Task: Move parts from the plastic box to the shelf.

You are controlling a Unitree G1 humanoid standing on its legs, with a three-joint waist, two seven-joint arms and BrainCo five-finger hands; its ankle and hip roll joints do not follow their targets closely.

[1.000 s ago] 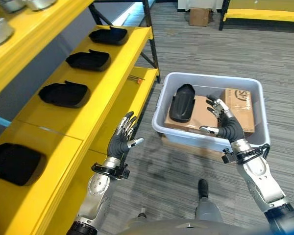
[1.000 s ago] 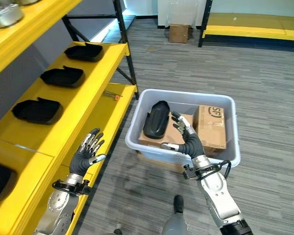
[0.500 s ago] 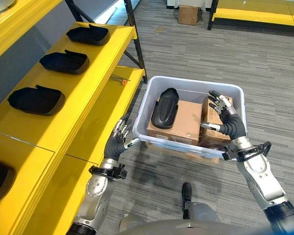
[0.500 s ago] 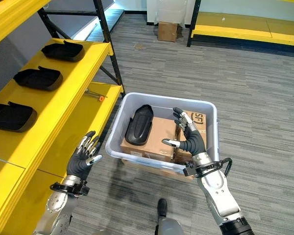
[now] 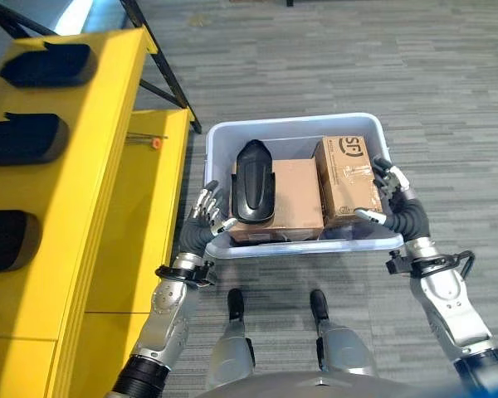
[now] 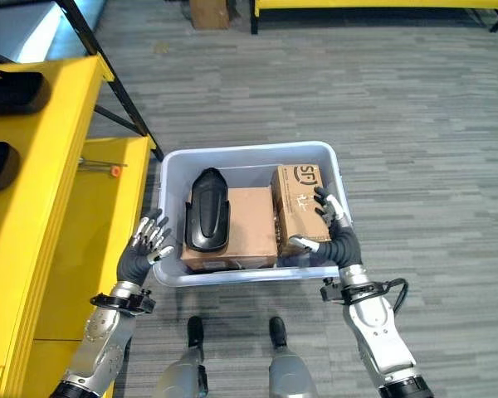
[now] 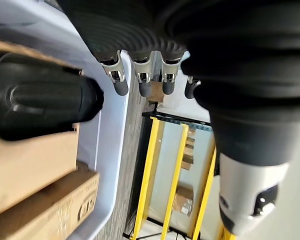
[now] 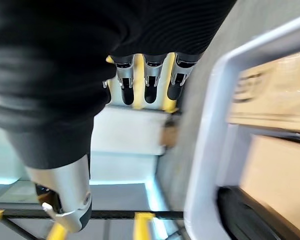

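Note:
A pale plastic box (image 5: 218,139) stands on the floor right in front of me. Inside, one black part (image 5: 254,180) lies on a flat cardboard carton (image 5: 296,196), beside a second carton (image 5: 343,182) at the right. My left hand (image 5: 202,228) is open at the box's near left corner, fingers spread just outside the wall. My right hand (image 5: 396,209) is open at the near right corner, fingers by the rim. The yellow shelf (image 5: 120,116) at the left carries three black parts (image 5: 25,139) in a row.
A lower yellow shelf board (image 5: 141,224) runs beside the box's left wall, with a small orange-tipped tool (image 5: 146,143) on it. A black shelf upright (image 5: 162,66) slants behind the box. Grey plank floor lies to the right and beyond.
The camera has swung right and down, so the box now sits centred before me. Both hands have come to the box's near corners, one on each side.

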